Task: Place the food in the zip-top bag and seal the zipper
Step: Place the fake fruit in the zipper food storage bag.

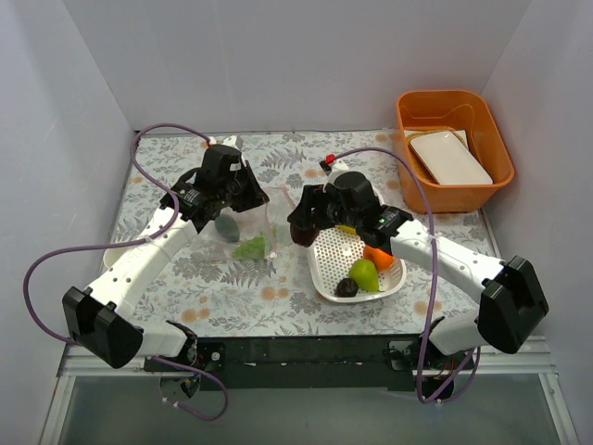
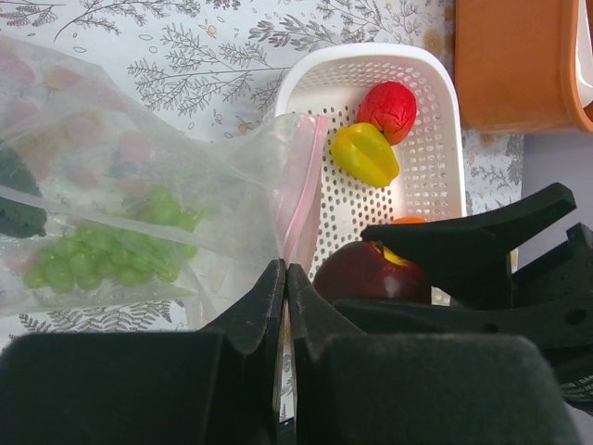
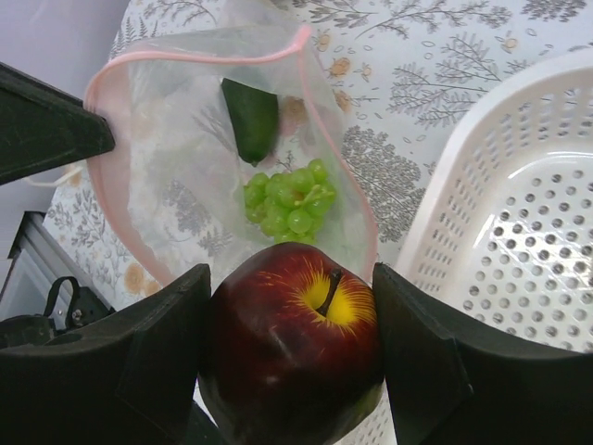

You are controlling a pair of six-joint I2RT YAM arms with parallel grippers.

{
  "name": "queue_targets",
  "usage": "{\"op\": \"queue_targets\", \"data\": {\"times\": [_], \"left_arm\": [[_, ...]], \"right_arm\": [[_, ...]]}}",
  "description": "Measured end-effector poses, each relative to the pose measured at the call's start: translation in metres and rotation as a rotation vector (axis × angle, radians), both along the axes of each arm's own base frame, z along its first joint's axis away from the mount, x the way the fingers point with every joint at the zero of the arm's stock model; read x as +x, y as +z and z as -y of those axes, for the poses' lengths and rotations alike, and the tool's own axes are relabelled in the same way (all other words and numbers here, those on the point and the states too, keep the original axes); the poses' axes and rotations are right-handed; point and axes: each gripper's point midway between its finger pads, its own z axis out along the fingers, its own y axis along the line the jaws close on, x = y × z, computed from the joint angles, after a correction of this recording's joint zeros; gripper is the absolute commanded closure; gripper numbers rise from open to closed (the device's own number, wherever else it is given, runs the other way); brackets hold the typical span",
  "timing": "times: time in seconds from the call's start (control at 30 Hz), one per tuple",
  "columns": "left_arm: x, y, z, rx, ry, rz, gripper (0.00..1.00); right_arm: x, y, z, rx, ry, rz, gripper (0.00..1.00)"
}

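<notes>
The zip-top bag point(image 3: 176, 185) lies open on the table, its pink zipper point(image 3: 185, 54) ringing the mouth. Green grapes point(image 3: 289, 199) and a dark green avocado point(image 3: 252, 116) lie inside it. My left gripper point(image 2: 285, 278) is shut on the bag's mouth edge, by the pink strip. A dark red apple point(image 3: 292, 348) sits between the fingers of my right gripper point(image 3: 289, 306), shut on it just in front of the bag's mouth, at the basket's rim. In the top view that gripper point(image 1: 304, 227) hangs between the bag point(image 1: 243, 243) and the basket.
The white perforated basket point(image 1: 338, 248) holds an orange point(image 1: 378, 257), a green pear point(image 1: 364, 274) and a dark plum point(image 1: 346, 287). A red fruit point(image 2: 387, 109) and a yellow piece point(image 2: 364, 153) also lie in it. An orange bin point(image 1: 496, 153) holding a white tray stands back right.
</notes>
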Motion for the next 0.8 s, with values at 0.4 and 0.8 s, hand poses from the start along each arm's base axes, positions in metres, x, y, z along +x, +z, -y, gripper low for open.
{"op": "queue_targets", "data": {"times": [0.4,0.8], "left_arm": [[-0.003,-0.005,0.002,-0.002,-0.012,-0.016,1.00],[-0.001,0.000,0.000,-0.012,0.004,-0.010,1.00]], "right_arm": [[0.015,-0.003,-0.048,0.025,0.070,0.006,0.36],[0.034,-0.007,-0.057,-0.013,0.068,0.045,0.02]]}}
